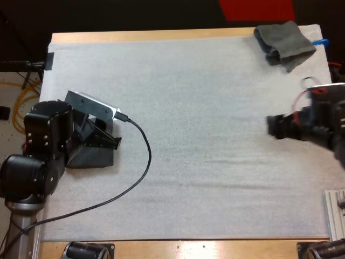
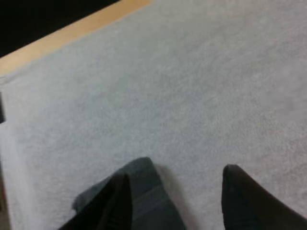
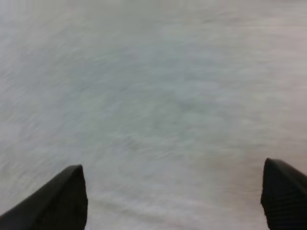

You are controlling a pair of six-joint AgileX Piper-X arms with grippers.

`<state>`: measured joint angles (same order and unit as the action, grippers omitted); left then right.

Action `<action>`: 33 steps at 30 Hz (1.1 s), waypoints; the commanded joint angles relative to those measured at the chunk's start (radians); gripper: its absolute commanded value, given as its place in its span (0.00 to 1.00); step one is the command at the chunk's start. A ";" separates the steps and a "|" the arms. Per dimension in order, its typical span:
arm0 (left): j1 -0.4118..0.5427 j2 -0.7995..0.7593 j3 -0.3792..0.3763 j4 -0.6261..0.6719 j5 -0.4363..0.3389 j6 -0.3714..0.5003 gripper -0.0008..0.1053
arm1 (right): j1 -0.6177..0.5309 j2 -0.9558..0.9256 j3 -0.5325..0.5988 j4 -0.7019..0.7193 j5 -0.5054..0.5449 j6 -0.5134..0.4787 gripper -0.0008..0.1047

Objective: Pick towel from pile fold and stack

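With its two black fingers standing apart and gripping nothing, the left tool (image 2: pixel 180 171) hangs low over a folded towel (image 2: pixel 148 189), one finger just above the cloth's rounded corner. The arm hides most of that dark grey-green towel, so its long axis cannot be told. The right tool (image 3: pixel 172 165) is spread wide and empty over the bare white mat (image 1: pixel 205 135). Well beyond this tool, at the far corner of the counter (image 1: pixel 161 36) on its outer side, lies a crumpled towel (image 1: pixel 284 42). It is a loose lump whose longer run slants roughly along the counter's far edge, with a flap trailing back toward the tool. The cloth looks light, soft and limp. It would likely sag and drag on the mat rather than slip, and nothing about it seems fragile. A pinch on a raised fold or free corner appears the surest hold, letting the rest hang open for folding.
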<state>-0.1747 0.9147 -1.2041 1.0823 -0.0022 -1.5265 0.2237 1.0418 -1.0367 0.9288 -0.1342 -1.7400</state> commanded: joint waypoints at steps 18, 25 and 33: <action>0.167 -0.217 -0.003 -0.014 -0.092 -0.018 0.40 | -0.236 -0.313 -0.004 0.124 0.008 -0.123 0.69; 0.167 -0.396 -0.003 -0.037 -0.143 -0.018 0.40 | -0.236 -0.493 -0.004 0.166 0.085 -0.165 0.69; 0.167 -0.602 0.011 -0.026 -0.137 -0.020 0.40 | -0.236 -0.710 -0.004 0.182 0.074 -0.118 0.69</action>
<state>-0.0102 0.3208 -1.1923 1.0517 -0.1320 -1.5333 -0.0083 0.3391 -1.0367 1.1083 -0.0542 -1.8624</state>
